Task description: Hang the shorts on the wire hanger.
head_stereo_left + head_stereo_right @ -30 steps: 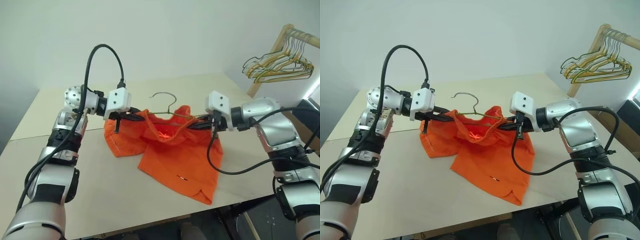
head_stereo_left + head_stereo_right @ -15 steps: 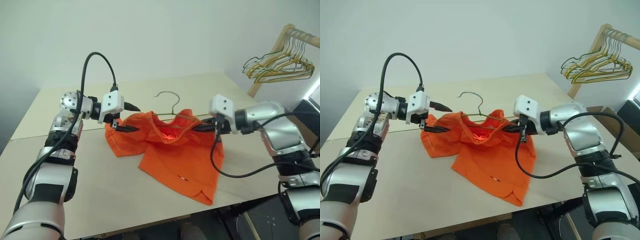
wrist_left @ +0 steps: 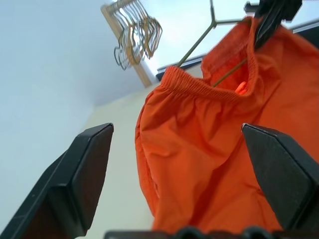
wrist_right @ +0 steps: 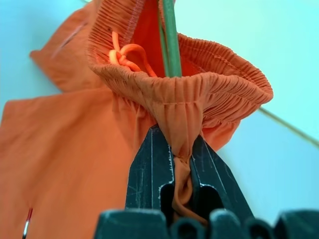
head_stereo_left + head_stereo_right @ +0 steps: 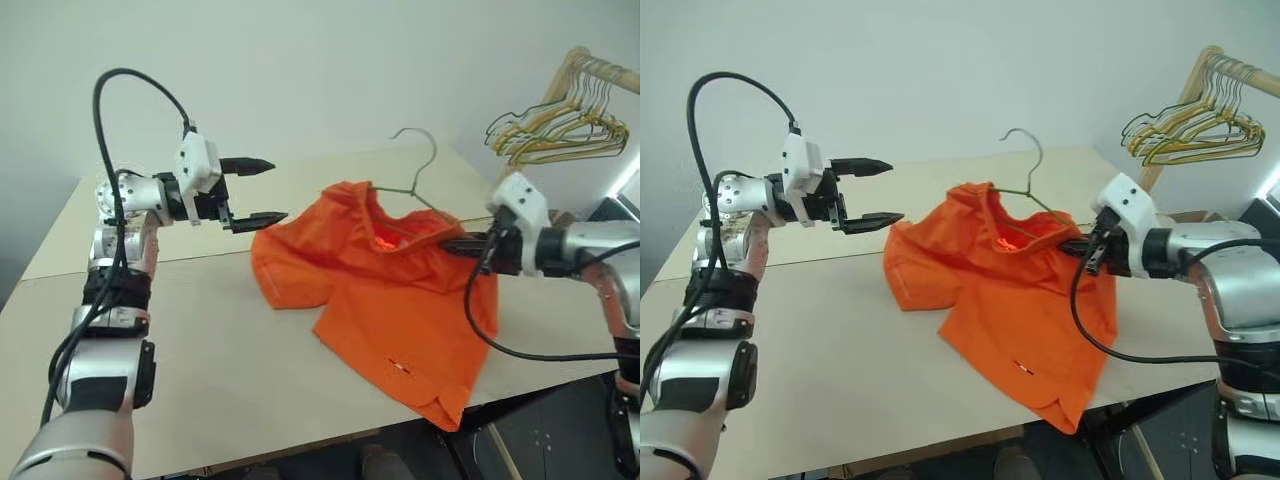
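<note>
The bright orange shorts (image 5: 390,290) lie partly lifted on the table, their gathered waistband held up at the right end. My right gripper (image 5: 450,243) is shut on that waistband (image 4: 182,144). The thin green wire hanger (image 5: 412,190) runs inside the waistband opening, its hook standing up above the shorts; its wire (image 4: 169,35) shows just past the pinched fabric. My left gripper (image 5: 275,190) hovers open to the left of the shorts, apart from them, pointing toward them with nothing between its fingers (image 3: 84,174).
A wooden rack with bunched yellow-gold hangers (image 5: 560,125) stands at the far right behind the table. The pale wooden table (image 5: 200,350) stretches left and forward of the shorts. One shorts leg reaches the table's front edge (image 5: 450,415).
My left gripper let go of the waistband, opened and drew up and to the left. My right gripper pulled the shorts and hanger to the right, and the hook rose.
</note>
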`<act>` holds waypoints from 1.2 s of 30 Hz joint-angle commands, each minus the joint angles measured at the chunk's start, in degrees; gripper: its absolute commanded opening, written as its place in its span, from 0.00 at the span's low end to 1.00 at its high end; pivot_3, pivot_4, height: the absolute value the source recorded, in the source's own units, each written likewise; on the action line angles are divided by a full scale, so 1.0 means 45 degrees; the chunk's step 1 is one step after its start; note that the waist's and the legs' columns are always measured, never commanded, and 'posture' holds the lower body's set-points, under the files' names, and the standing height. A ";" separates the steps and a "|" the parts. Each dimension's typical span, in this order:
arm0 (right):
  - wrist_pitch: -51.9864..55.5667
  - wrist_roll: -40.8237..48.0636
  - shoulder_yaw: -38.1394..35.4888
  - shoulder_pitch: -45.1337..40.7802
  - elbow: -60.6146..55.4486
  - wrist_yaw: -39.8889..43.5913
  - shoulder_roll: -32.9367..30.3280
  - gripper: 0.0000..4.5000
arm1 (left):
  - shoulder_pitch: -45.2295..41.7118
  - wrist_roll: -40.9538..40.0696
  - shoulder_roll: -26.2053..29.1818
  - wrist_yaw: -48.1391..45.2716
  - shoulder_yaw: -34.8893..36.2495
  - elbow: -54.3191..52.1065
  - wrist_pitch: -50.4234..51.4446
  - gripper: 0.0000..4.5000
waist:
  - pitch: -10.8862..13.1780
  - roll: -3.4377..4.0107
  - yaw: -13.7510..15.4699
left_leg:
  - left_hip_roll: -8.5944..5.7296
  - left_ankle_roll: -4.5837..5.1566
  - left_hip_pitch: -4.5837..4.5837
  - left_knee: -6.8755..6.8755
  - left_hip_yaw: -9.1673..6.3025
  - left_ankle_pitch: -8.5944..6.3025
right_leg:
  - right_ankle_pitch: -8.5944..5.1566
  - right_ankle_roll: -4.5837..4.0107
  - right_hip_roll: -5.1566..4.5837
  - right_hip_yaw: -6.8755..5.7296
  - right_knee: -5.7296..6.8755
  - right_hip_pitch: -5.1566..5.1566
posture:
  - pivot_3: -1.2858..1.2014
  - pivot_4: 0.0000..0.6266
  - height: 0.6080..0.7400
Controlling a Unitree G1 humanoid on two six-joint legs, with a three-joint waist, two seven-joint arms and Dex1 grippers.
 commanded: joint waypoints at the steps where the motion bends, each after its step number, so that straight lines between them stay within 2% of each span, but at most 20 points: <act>1: 0.2562 -0.0175 -0.1648 -0.0126 -0.0579 -0.1879 -0.0359 0.00 | 0.0447 -0.0627 -0.0026 0.0771 0.0358 -0.2015 0.0914 1.00 | -0.0002 0.0003 -0.0143 | -0.0006 -0.0011 -0.0021 0.0003 0.0002 0.0007 | 0.0002 0.0003 -0.0004 0.0006 0.0001 -0.0022 | 0.43 0.00 1.00; 5: 0.4741 -0.0525 -0.2973 0.0253 -0.0730 -0.3428 -0.0286 0.00 | 0.1051 -0.1274 -0.0345 0.1393 0.0496 -0.3488 0.1642 1.00 | -0.0005 0.0008 -0.0352 | -0.0005 -0.0015 -0.0025 -0.0007 0.0007 0.0008 | 0.0004 0.0007 -0.0009 0.0015 -0.0009 -0.0029 | 0.42 0.00 1.00; 9: 0.5849 -0.0922 -0.3889 0.0641 -0.0779 -0.4542 -0.0540 0.00 | 0.1446 -0.1886 -0.0813 0.2042 0.0419 -0.4831 0.2411 1.00 | -0.0017 0.0027 -0.0585 | -0.0024 -0.0007 -0.0031 -0.0004 0.0004 0.0004 | 0.0014 0.0025 -0.0041 0.0022 -0.0016 -0.0023 | 0.41 0.00 1.00; 16: 0.6589 -0.2761 -0.4759 -0.0795 0.1052 -0.7706 -0.0197 0.00 | 0.1664 -0.2660 -0.1919 0.2992 0.0555 -0.5544 0.2767 1.00 | -0.0099 0.0157 -0.1363 | -0.0111 -0.0001 -0.0025 -0.0002 0.0032 0.0004 | 0.0046 0.0100 -0.0128 0.0071 -0.0043 0.0004 | 0.40 0.00 1.00; 19: 0.6089 -0.3560 -0.5303 -0.1417 0.1897 -0.9119 0.0223 0.00 | 0.2027 -0.3211 -0.2410 0.3003 0.0552 -0.5987 0.2723 1.00 | -0.0125 0.0196 -0.1643 | -0.0121 0.0001 -0.0024 -0.0001 0.0034 0.0004 | 0.0049 0.0117 -0.0142 0.0075 -0.0053 0.0022 | 0.40 0.00 1.00; 23: 0.5213 -0.4240 -0.5660 -0.2267 0.2744 -1.0496 0.0685 0.00 | 0.2328 -0.3783 -0.3354 0.3993 0.0617 -0.6529 0.2984 1.00 | -0.0143 0.0227 -0.1971 | -0.0136 0.0007 -0.0023 0.0004 0.0048 0.0006 | 0.0057 0.0141 -0.0156 0.0103 -0.0060 0.0048 | 0.40 0.00 1.00; 27: 0.3974 -0.4639 -0.5807 -0.3045 0.3899 -1.1635 0.0935 0.00 | 0.2700 -0.3634 -0.3981 0.4886 0.0412 -0.6850 0.3089 1.00 | -0.0145 0.0263 -0.2153 | -0.0142 0.0030 0.0065 -0.0025 0.0053 -0.0007 | 0.0043 0.0173 -0.0151 0.0108 -0.0218 0.0243 | 0.40 0.00 1.00; 30: 0.2689 -0.4873 -0.5763 -0.3742 0.5215 -1.2582 0.1027 0.00 | 0.2944 -0.3336 -0.4205 0.5367 0.0193 -0.6966 0.3035 1.00 | -0.0144 0.0268 -0.2258 | -0.0146 0.0070 0.0217 -0.0041 0.0053 -0.0032 | 0.0024 0.0202 -0.0150 0.0105 -0.0264 0.0421 | 0.41 0.00 1.00; 36: 0.0549 -0.4787 -0.5599 -0.4890 0.7887 -1.3521 0.0909 0.00 | 0.3380 -0.3141 -0.4053 0.5477 -0.0004 -0.7309 0.2955 1.00 | -0.0144 0.0269 -0.2277 | -0.0164 0.0086 0.0230 -0.0039 0.0070 -0.0041 | 0.0025 0.0222 -0.0153 0.0138 -0.0288 0.0445 | 0.42 0.00 1.00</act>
